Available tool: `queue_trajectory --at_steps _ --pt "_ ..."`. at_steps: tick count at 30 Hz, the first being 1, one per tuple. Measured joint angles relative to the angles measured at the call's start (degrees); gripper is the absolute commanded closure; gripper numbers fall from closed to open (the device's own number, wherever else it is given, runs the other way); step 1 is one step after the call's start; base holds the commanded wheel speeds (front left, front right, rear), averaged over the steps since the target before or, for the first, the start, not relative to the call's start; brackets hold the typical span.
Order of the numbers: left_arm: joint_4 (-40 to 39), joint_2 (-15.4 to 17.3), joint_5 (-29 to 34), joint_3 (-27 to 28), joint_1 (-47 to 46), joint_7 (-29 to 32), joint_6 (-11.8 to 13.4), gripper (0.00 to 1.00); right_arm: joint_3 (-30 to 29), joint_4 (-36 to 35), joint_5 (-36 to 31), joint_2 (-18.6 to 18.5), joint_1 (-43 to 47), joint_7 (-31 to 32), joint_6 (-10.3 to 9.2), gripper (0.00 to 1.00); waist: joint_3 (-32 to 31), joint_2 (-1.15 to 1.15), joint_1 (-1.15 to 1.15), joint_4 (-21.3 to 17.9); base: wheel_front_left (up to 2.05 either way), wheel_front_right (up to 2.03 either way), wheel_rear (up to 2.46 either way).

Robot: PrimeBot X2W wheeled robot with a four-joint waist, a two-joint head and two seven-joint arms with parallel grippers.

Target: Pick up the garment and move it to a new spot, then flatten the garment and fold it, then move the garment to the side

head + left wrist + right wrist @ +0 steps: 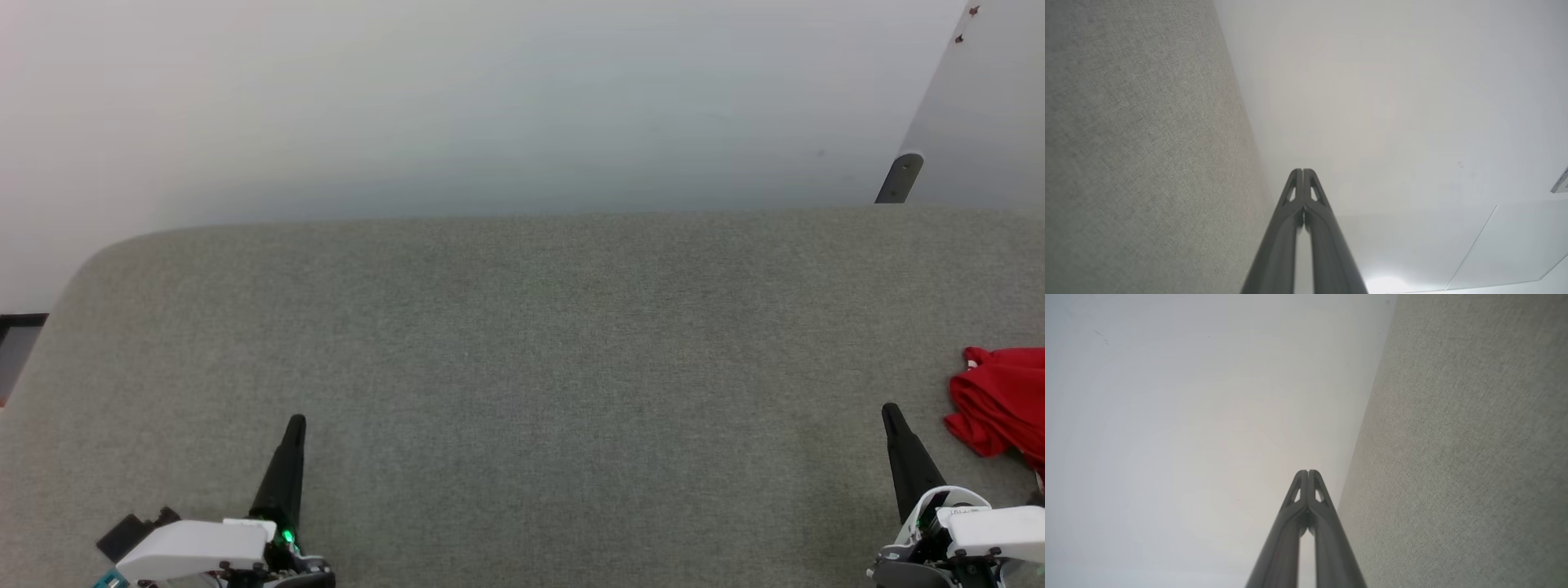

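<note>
Behind grey pad [522, 327]: pale wall [490, 106], dark bracket [900, 178] upper right under slanted panel [980, 106]. On pad at head view's right edge: garment [1000, 400], bunched red heap, partly cut off by frame. Just left of it, not touching: right gripper [890, 412], pinched closed, empty, pointing toward wall. Well apart on pad's other side: left gripper [295, 423], likewise closed, holding nothing.
</note>
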Motion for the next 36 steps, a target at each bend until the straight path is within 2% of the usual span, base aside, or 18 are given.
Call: queue_trajectory --at_steps 16,36 --pt "0.38 -0.27 -5.63 0.25 -1.33 1.49 0.0 1.0 -0.4 0.77 5.01 0.45 -0.8 0.99 0.0 1.0 0.63 0.0 0.0 -0.31 0.0 0.0 0.0" --pt "0.4 -0.3 -5.61 0.26 -1.37 1.48 0.0 1.0 -0.42 0.78 5.02 0.46 -1.17 0.99 0.0 1.0 0.63 0.0 0.0 -0.31 0.0 0.0 0.0"
